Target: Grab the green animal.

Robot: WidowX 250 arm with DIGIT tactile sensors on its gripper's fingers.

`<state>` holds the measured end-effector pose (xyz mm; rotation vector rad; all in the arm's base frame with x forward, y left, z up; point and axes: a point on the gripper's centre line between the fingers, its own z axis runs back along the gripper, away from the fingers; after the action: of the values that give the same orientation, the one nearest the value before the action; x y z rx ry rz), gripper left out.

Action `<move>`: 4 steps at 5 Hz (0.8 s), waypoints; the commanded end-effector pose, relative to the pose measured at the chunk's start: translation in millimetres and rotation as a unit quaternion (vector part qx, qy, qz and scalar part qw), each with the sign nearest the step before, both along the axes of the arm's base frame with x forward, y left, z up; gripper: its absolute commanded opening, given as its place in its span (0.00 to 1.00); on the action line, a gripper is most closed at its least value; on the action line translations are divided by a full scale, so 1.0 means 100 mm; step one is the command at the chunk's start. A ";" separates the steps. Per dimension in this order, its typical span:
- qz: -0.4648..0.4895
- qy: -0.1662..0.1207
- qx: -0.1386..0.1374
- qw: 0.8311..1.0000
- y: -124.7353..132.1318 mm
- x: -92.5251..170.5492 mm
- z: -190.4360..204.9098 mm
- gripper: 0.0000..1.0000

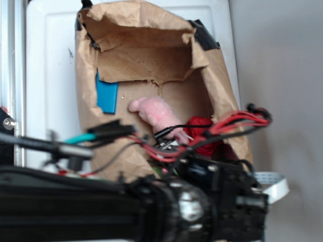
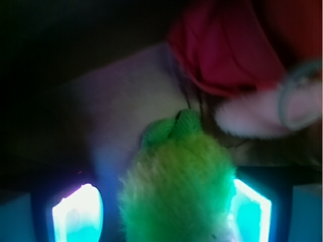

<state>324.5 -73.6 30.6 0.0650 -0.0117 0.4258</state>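
Fur of the green animal (image 2: 176,196) fills the near middle of the wrist view, between the two glowing fingertips (image 2: 78,217) of the gripper (image 2: 166,214). They flank it closely; whether they already squeeze it I cannot tell. It looks light, soft and compressible, so pinching the thick lime body seems best. The red cloth (image 2: 227,50) and pink plush (image 2: 252,116) lie farther, to the right.

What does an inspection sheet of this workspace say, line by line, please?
Surface: crumpled brown paper bag lying open, toys inside.
Job's things: green animal between the glowing fingers.
Clutter: pink plush; red cloth; blue patch on the bag wall.
Grippers: gripper straddles the green animal; contact unclear.
Cables: red and black wires over the arm.
Surroundings: white panel behind; grey wall.
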 end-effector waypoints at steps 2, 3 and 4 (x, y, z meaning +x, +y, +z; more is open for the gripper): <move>-0.022 -0.069 -0.046 0.996 0.12 0.02 0.27 0.00; -0.022 -0.102 -0.095 0.990 0.46 -0.46 0.75 0.00; -0.030 -0.119 -0.135 0.983 0.66 -0.43 1.15 0.00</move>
<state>274.8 -23.3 127.5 -0.2471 -0.1198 0.3676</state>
